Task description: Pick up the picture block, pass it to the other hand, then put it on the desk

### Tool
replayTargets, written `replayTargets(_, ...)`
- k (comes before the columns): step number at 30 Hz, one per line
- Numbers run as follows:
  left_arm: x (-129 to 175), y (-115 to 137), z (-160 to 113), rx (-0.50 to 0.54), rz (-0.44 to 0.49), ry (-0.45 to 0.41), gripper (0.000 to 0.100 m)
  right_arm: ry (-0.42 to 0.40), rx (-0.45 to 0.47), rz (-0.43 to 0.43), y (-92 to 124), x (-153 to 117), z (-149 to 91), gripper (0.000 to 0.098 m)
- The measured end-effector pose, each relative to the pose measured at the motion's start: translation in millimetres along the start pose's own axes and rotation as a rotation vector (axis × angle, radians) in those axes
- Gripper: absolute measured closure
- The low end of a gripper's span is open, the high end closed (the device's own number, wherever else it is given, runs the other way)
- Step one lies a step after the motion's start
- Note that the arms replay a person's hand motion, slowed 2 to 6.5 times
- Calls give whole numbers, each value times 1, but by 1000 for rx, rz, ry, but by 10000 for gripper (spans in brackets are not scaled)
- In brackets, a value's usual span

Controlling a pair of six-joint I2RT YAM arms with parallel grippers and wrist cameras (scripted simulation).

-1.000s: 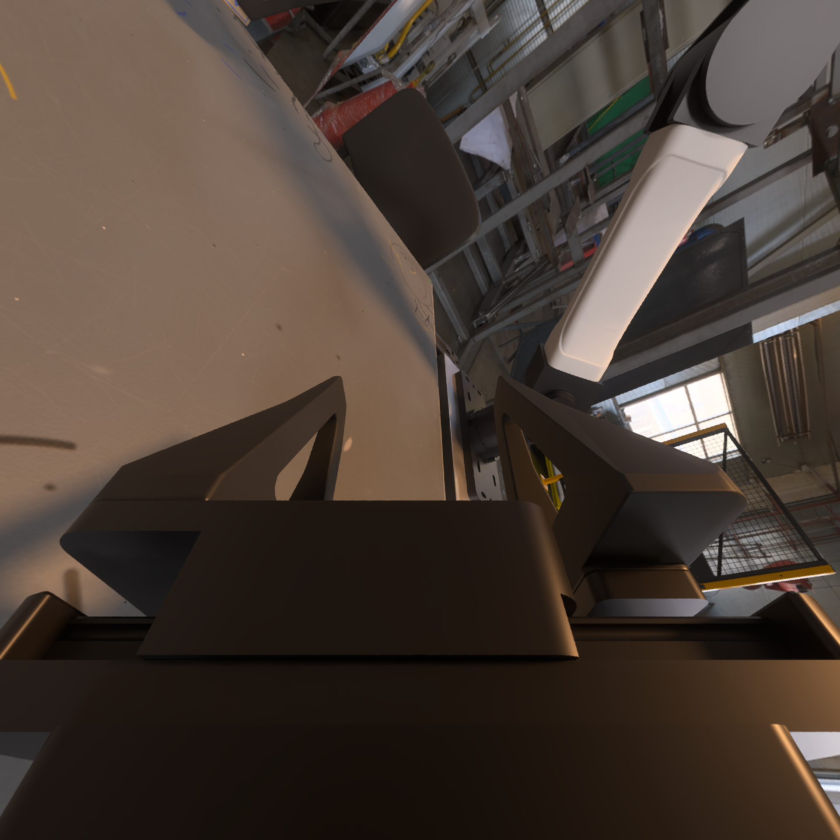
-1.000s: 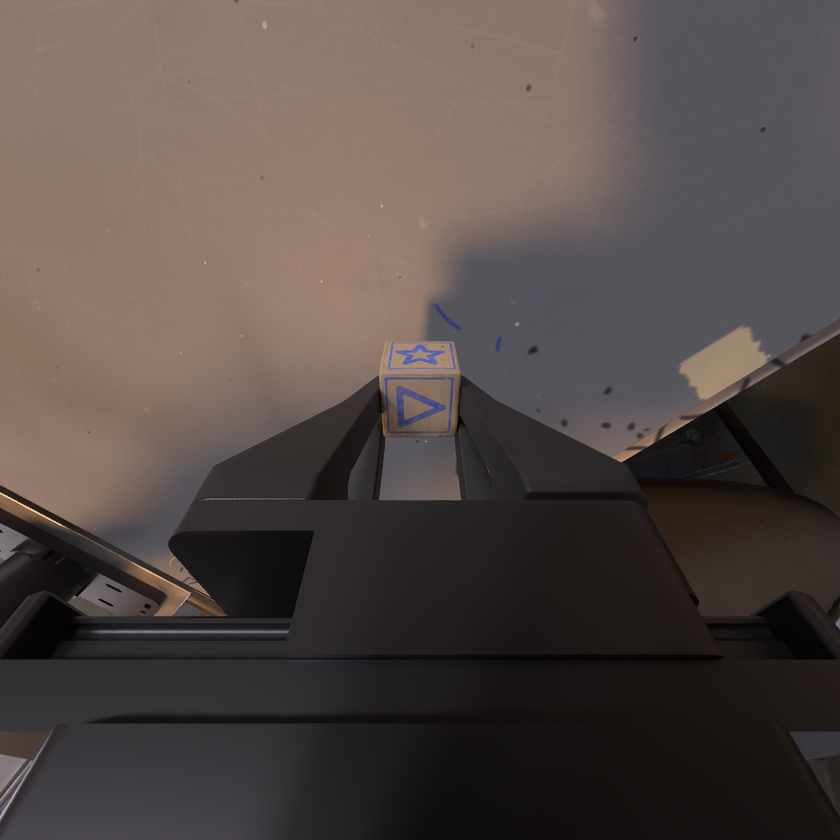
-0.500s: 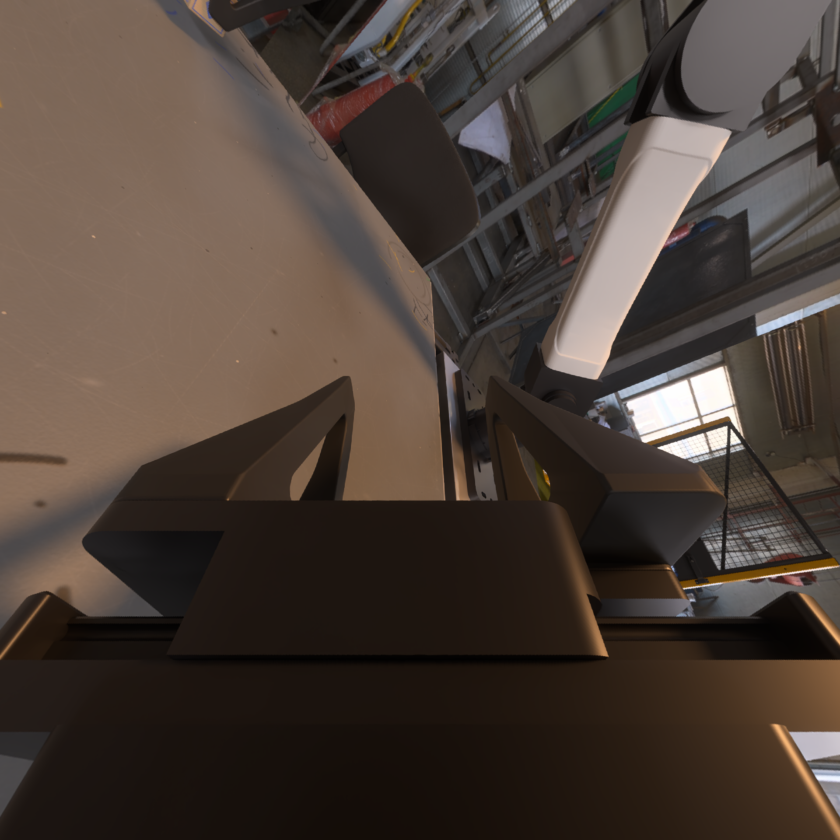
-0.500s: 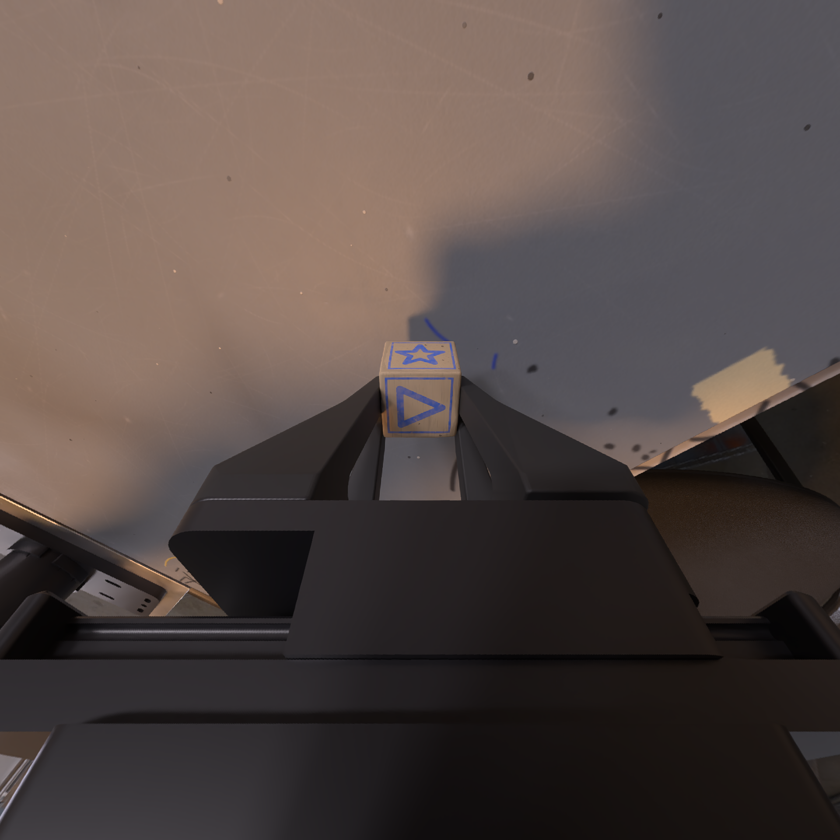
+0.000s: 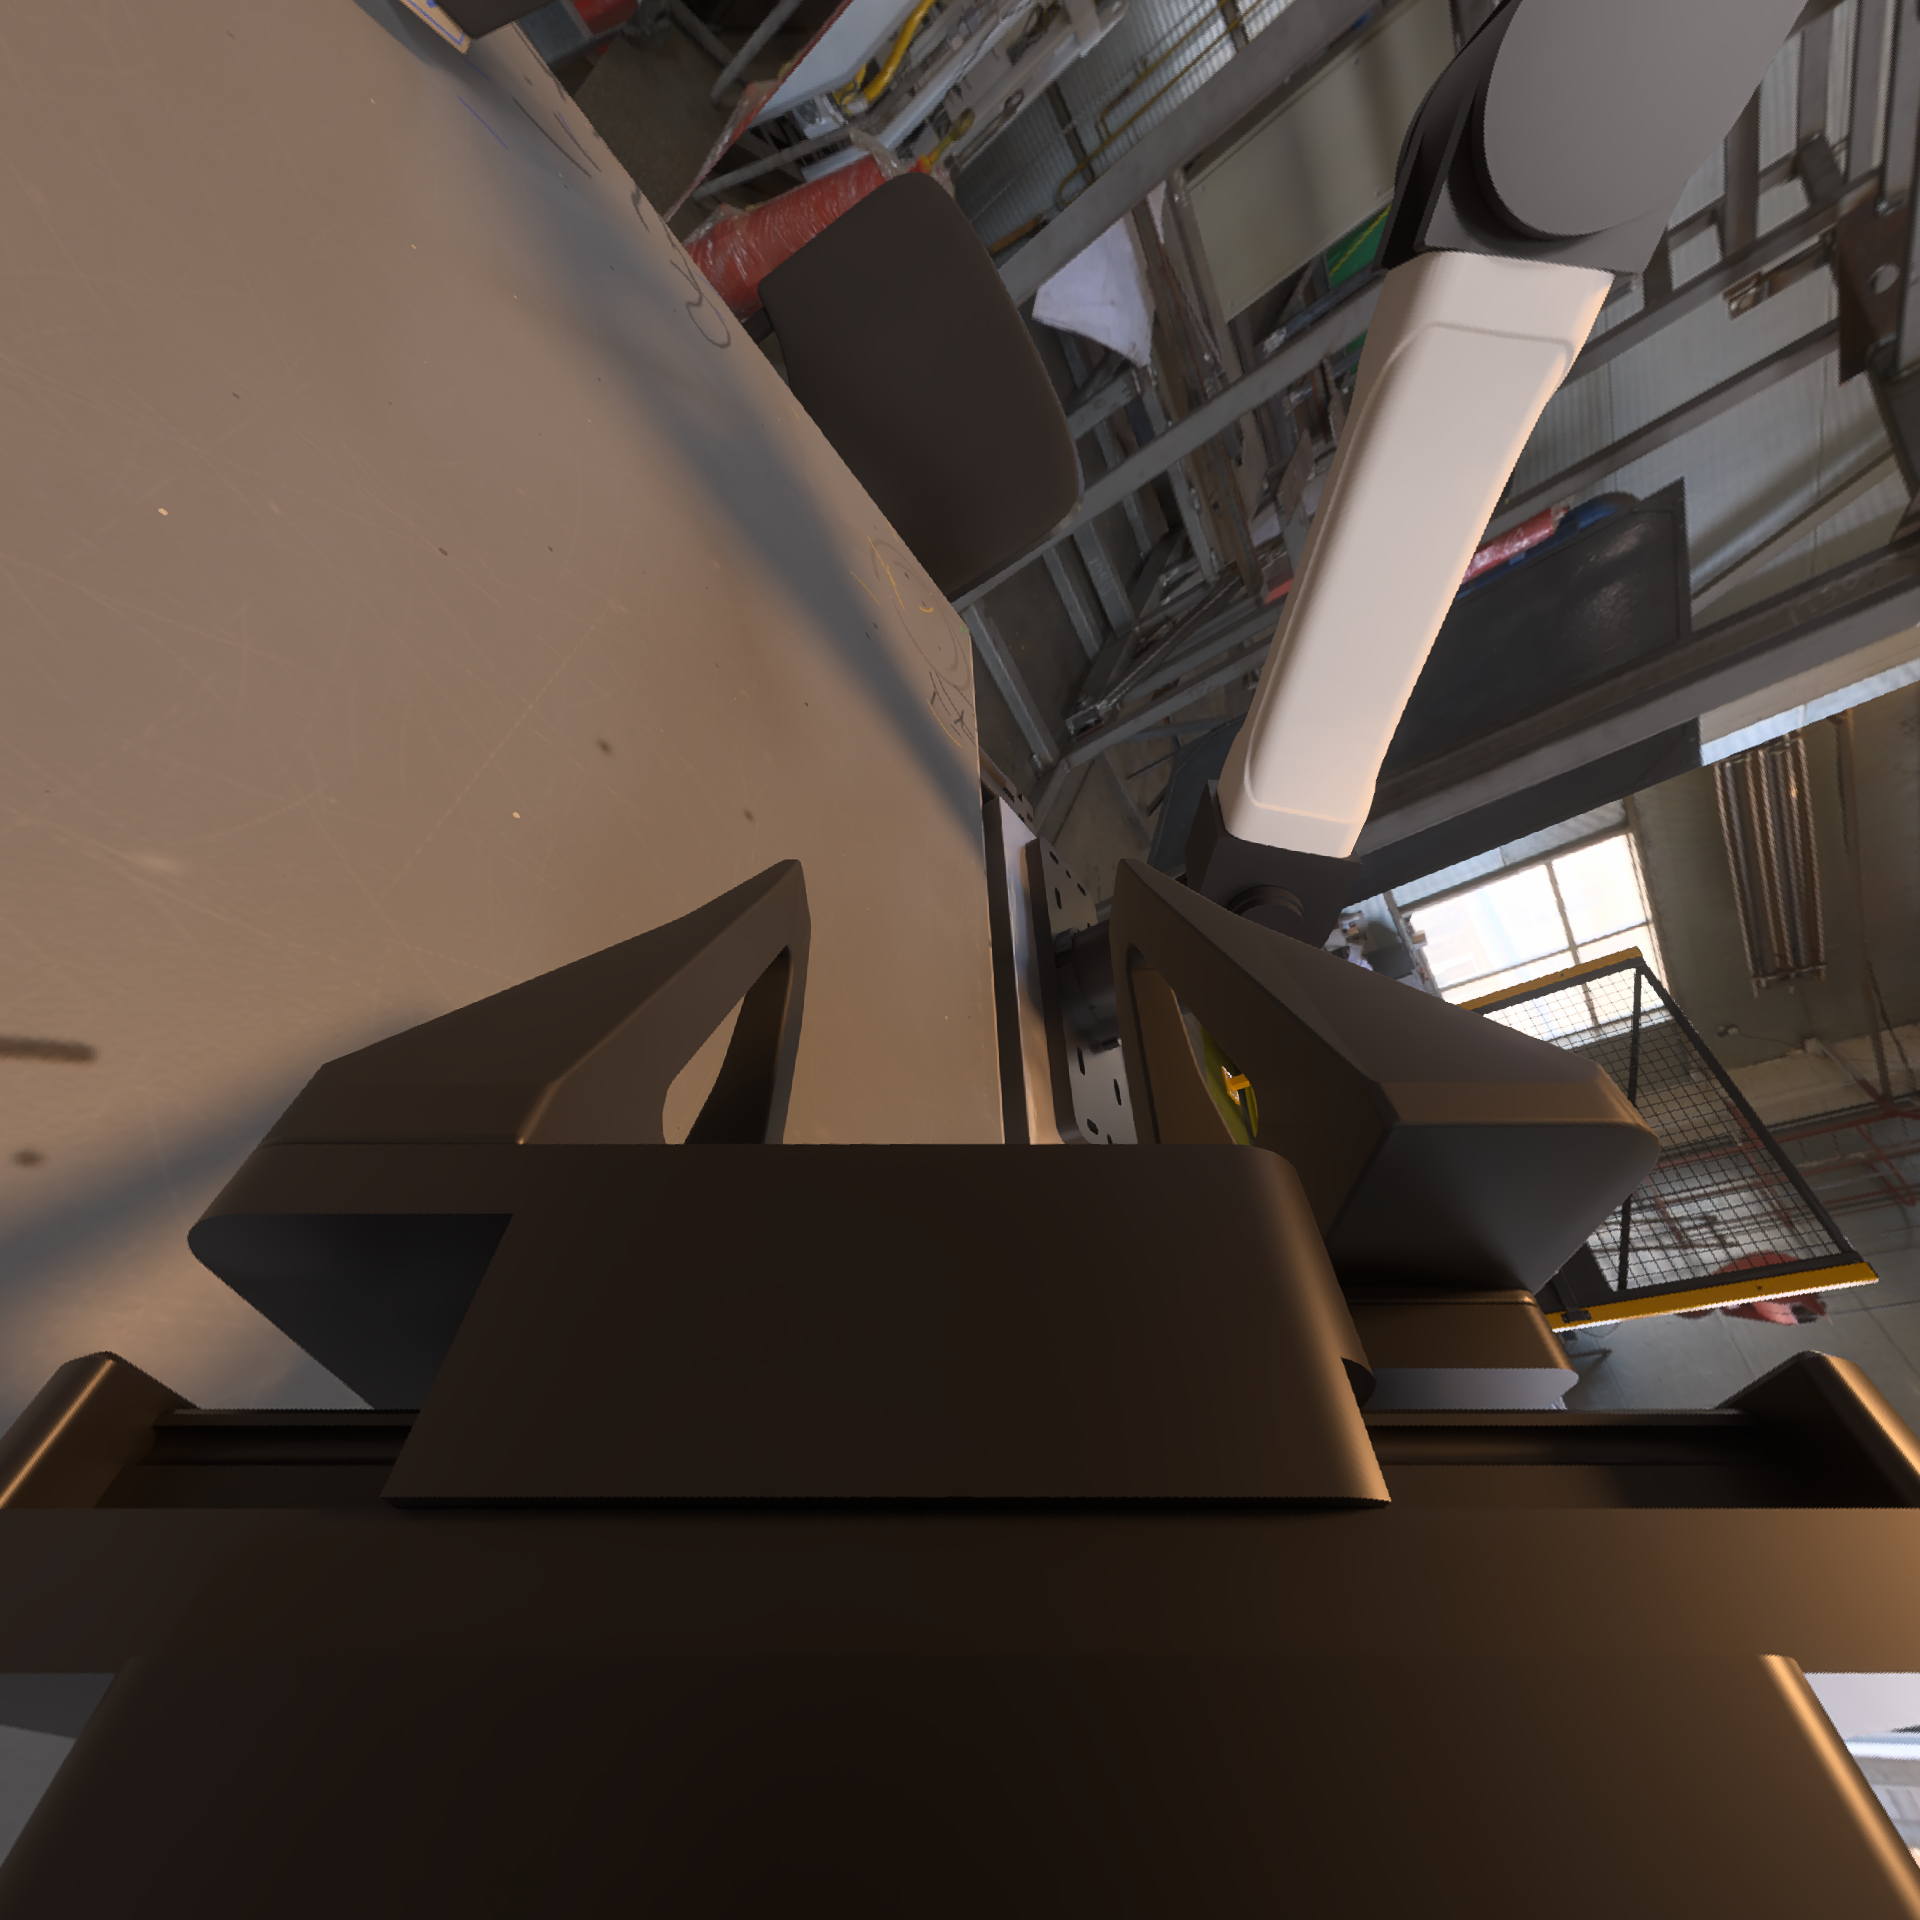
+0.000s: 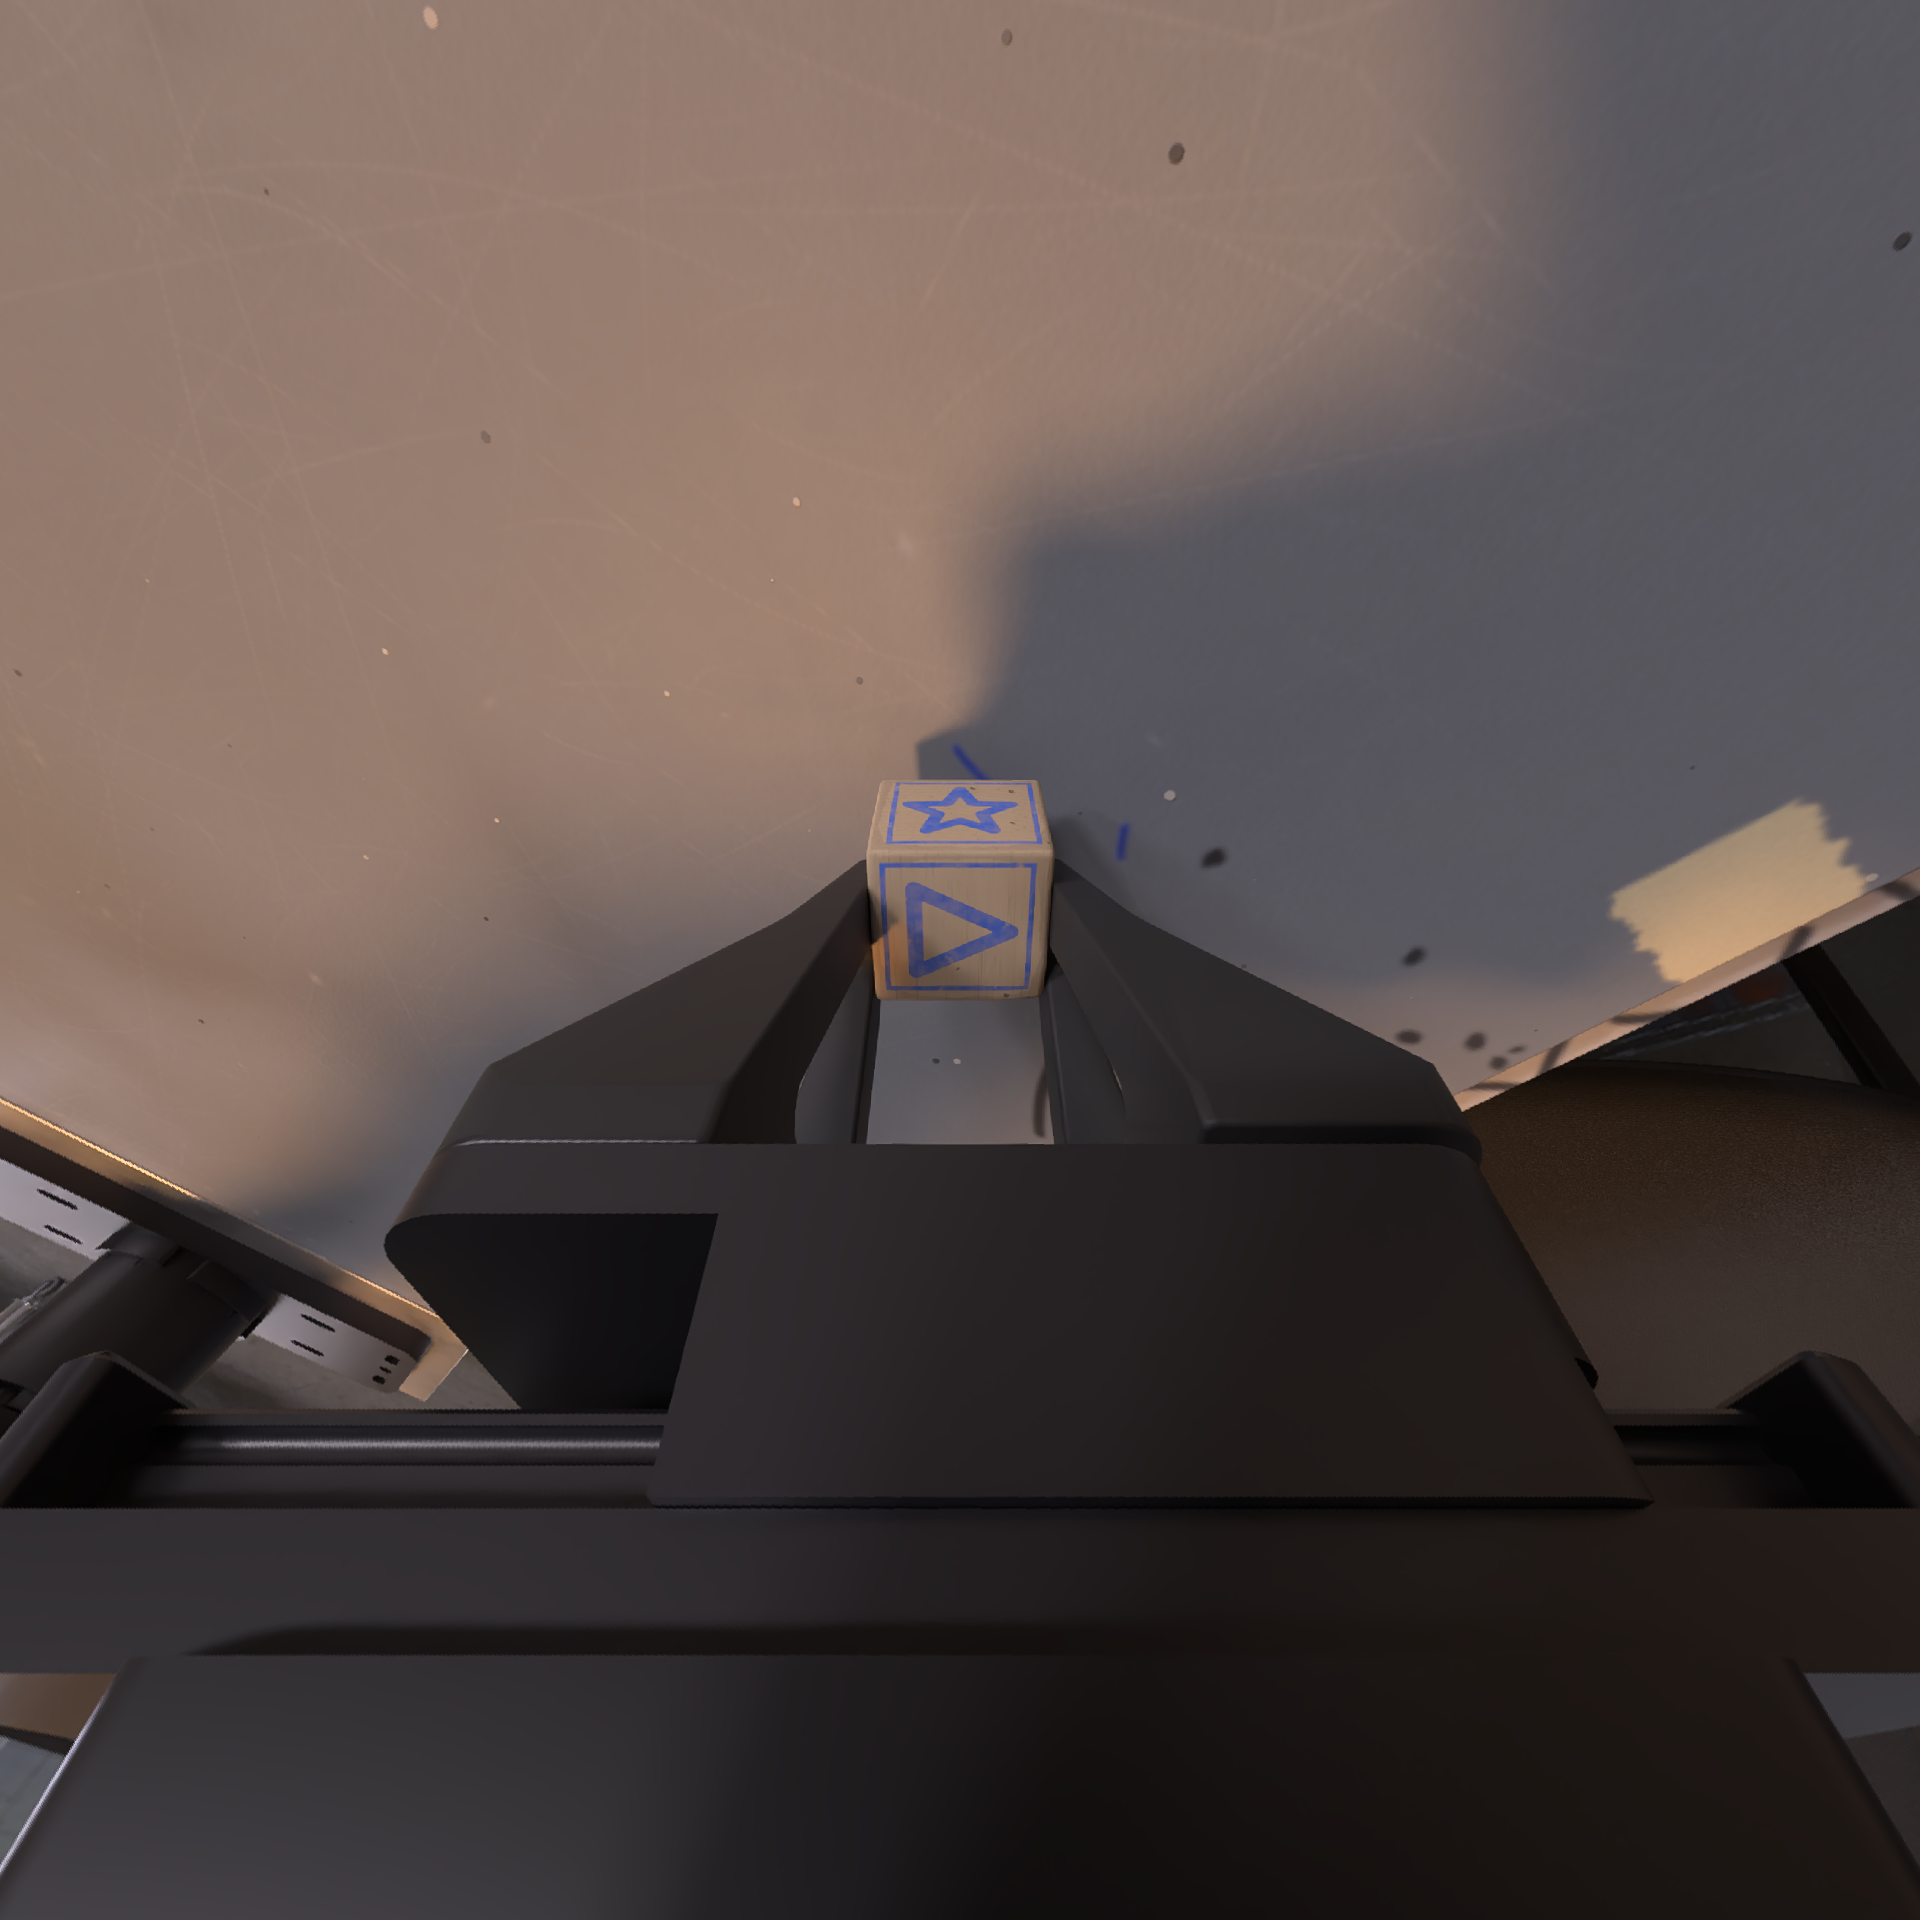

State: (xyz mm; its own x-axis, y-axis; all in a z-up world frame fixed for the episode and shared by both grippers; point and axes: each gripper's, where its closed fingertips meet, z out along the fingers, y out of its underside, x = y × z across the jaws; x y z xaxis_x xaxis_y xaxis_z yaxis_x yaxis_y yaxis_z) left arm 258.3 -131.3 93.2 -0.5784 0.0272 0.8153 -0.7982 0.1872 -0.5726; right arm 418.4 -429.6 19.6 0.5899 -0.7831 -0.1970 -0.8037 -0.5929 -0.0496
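The picture block (image 6: 958, 894) is a small wooden cube with a blue star on top and a blue triangle on the face toward me. My right gripper (image 6: 958, 920) is shut on it, one black finger (image 6: 790, 966) on each side. It holds the block low over the tan desk (image 6: 520, 520), close to its own shadow. I cannot tell whether it touches. My left gripper (image 5: 961, 878) is open and empty, turned sideways beside the desk (image 5: 364, 623) near its edge. The block does not show in the left wrist view.
The right arm's white link (image 5: 1403, 540) slants across the upper right beyond the left gripper. A black chair (image 5: 914, 384) stands past the desk edge and also shows in the right wrist view (image 6: 1714, 1195). A yellow-framed mesh cage (image 5: 1662, 1143) lies behind.
My right gripper has moved closer to the desk with the block still in it. The left gripper's fingers have drawn slightly together, and the right arm's white link has shifted in its view.
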Motion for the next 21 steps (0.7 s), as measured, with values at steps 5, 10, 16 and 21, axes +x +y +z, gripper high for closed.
replayTargets(5,-1,2,0,-11,5,-9,508,-6,4,3,0,0,0,728)
replayTargets(10,-1,4,0,-23,19,-20,508,-9,4,5,1,0,0,728)
replayTargets(16,0,4,0,-26,33,-29,508,-14,1,6,1,0,0,728)
replayTargets(21,0,4,0,-27,34,-29,508,-25,1,12,0,-1,1,728)
